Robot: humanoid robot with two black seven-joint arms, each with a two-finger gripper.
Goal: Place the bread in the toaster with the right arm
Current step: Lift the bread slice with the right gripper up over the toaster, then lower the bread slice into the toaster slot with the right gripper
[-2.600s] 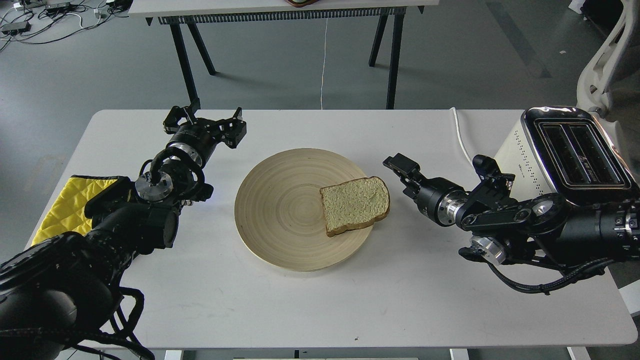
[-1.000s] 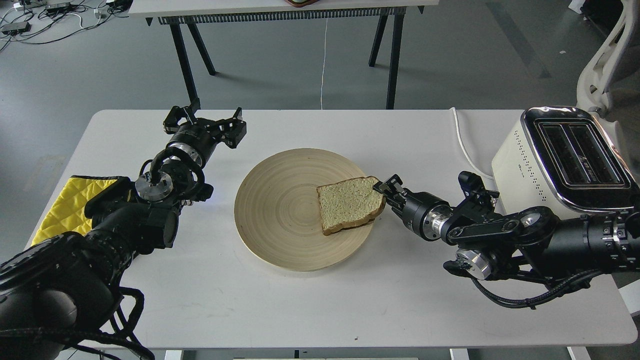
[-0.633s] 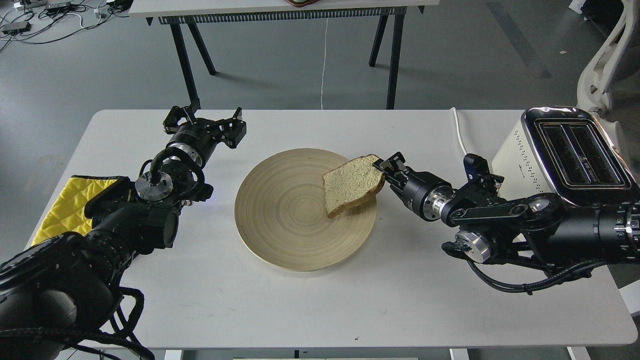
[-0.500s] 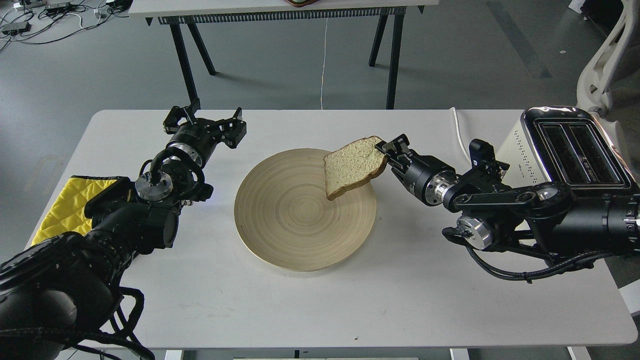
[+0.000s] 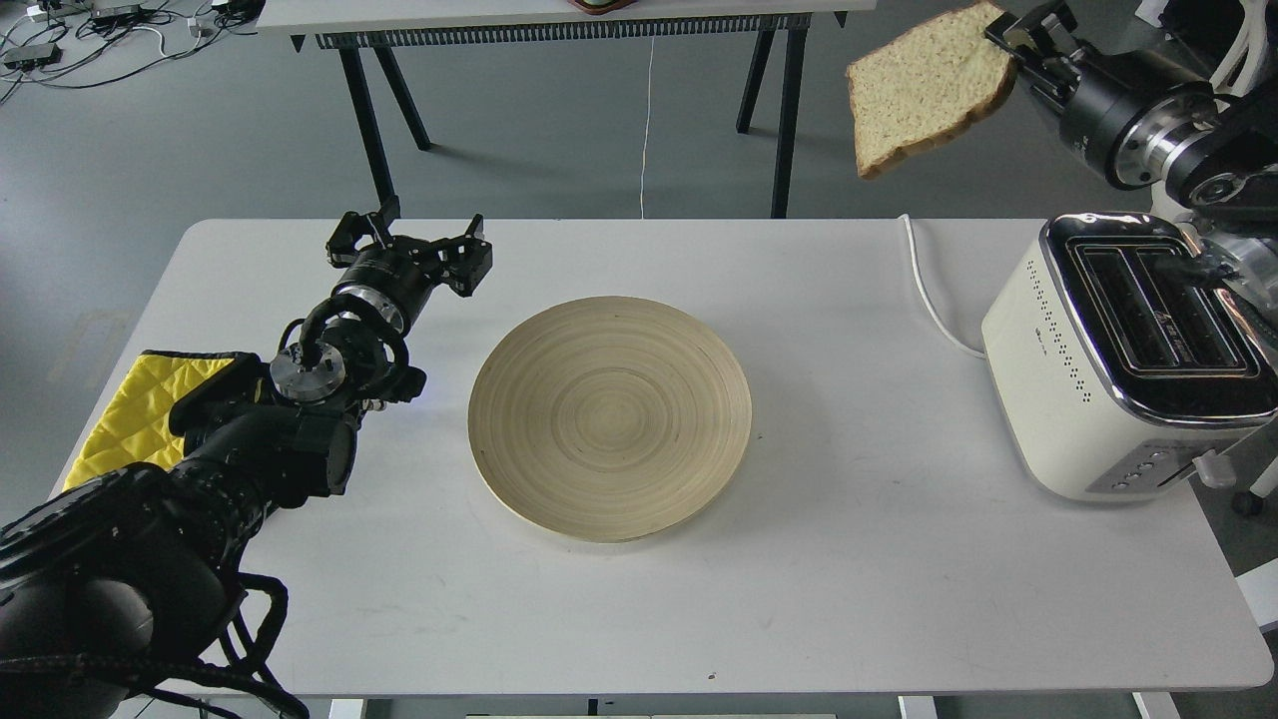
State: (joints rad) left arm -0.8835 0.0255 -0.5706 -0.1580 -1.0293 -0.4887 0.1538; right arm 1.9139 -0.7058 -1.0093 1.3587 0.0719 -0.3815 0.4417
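Observation:
The slice of bread [image 5: 924, 88] hangs high in the air at the upper right, held by one edge in my right gripper [image 5: 1010, 42], which is shut on it. It is above and to the left of the cream-white toaster [image 5: 1088, 369], which stands at the table's right edge with its two slots [image 5: 1158, 305] facing up and empty. My left gripper [image 5: 409, 240] is open and empty, resting over the table's far left.
A round wooden plate [image 5: 610, 416] lies bare in the middle of the white table [image 5: 819, 599]. A yellow quilted cloth [image 5: 130, 409] lies at the left edge. The toaster's white cord [image 5: 924, 290] runs off the table's back.
My right gripper closed on the bread on the plate, then lifted it up and to the right, high above the table beside the toaster. The left arm has not moved.

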